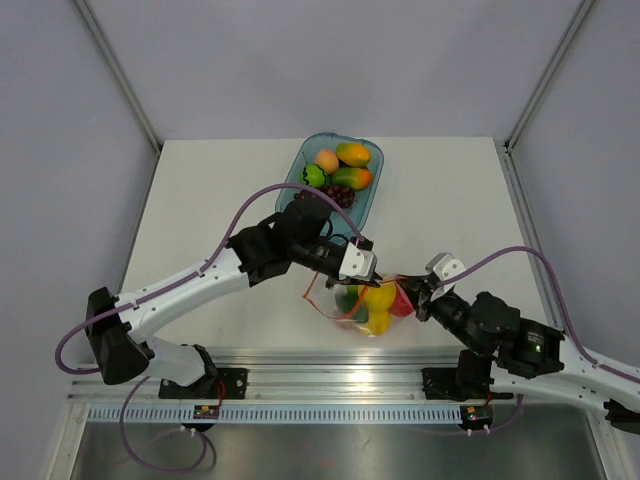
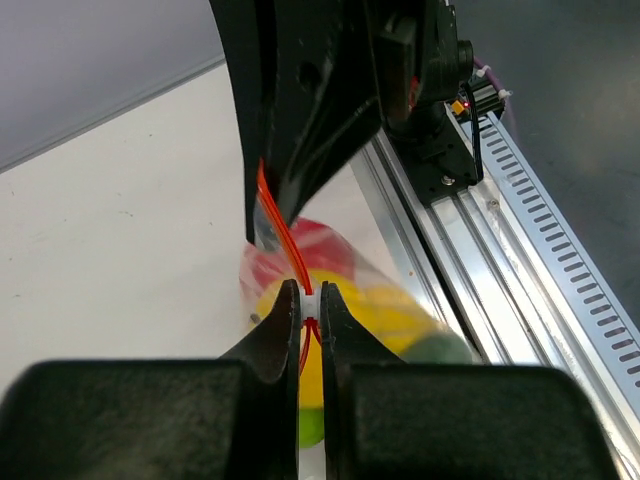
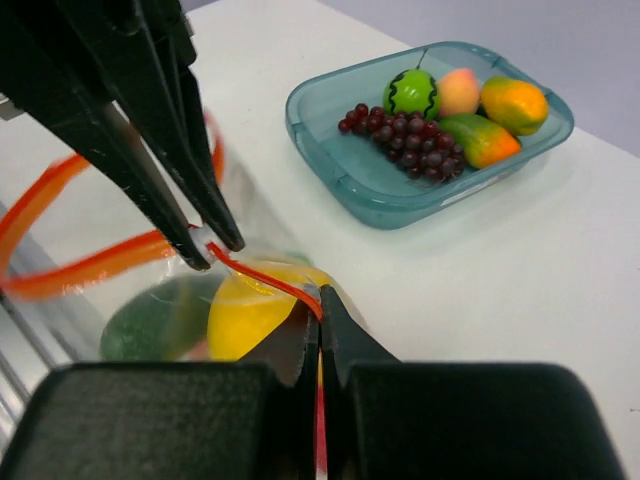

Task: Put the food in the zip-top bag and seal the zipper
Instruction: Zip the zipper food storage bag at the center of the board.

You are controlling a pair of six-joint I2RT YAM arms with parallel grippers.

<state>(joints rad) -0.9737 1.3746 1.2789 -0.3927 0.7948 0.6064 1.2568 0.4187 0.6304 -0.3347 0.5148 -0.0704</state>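
On the white table (image 1: 200, 200), the blue tray (image 3: 400, 203) stands at the far side, well apart from the work. The zip-top bag (image 1: 325, 300) hangs near the front edge, between the two arms. The food (image 1: 378, 298) is inside it: yellow, red and green pieces are visible through the clear plastic.

What matters now is the zipper (image 2: 285, 238). In the top view its long axis runs left to right, going from one gripper directly to the other. The left gripper (image 1: 362, 265) is pinched shut on the zipper's white slider. The right gripper (image 1: 412, 290) is pinched shut on the strip just beside, toward the right end of the bag. Each wrist view shows its own fingertips pressed together with the orange strip or its slider between them, and the tip of the other gripper on the same strip a short way ahead.

Between the two grips the strip looks like one tight line, so I judge this part is sealed. Beyond the left gripper, on the side away from the right gripper, the right wrist view shows the strip parting into a loop, so the mouth seems not yet closed there. The remaining seal therefore lies to the left, and the left gripper is the nearer one to it.
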